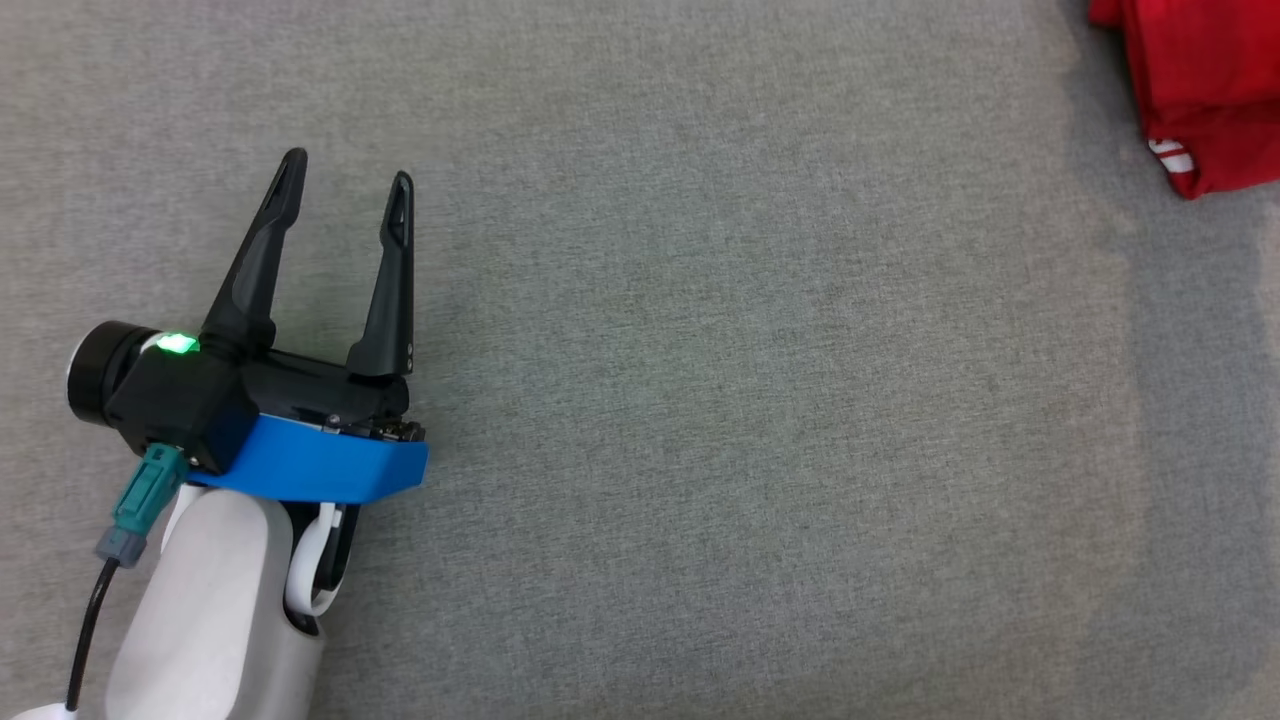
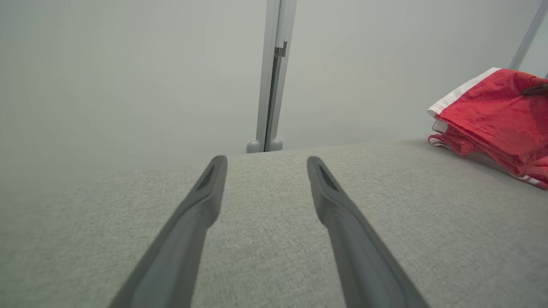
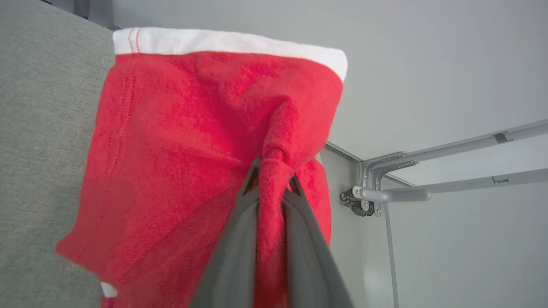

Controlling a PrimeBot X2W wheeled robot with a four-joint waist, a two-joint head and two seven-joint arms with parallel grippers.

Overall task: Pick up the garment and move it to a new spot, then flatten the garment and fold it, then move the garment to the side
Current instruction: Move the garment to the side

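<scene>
Head view, looking straight down onto a grey surface (image 1: 750, 400). Left gripper (image 1: 348, 167) here, fingers spread wide, gripping nothing, just bare surface in the gap. Red garment (image 1: 1200, 90) well off to the right of those fingertips and a bit beyond them, folded in layers, cut off by the picture's edge, white stripes at its near corner.

Over to the left wrist view, peering out along the same two open fingers, low over the surface. Nothing between them here either. Dead ahead past the tips, a pale post (image 2: 272, 85) at the surface's far edge. Well off to the right of the right-hand finger, the garment in a folded stack, white hem raised at the top.

On to the right wrist view: right gripper (image 3: 274, 171) clamped tight on a pinched fold of the garment, red fabric squeezed in the gap. Beyond the tips, the rest folded, red, white hem at the far end. Surface to the left of the fingers, grey rails (image 3: 449, 149) to the right.
</scene>
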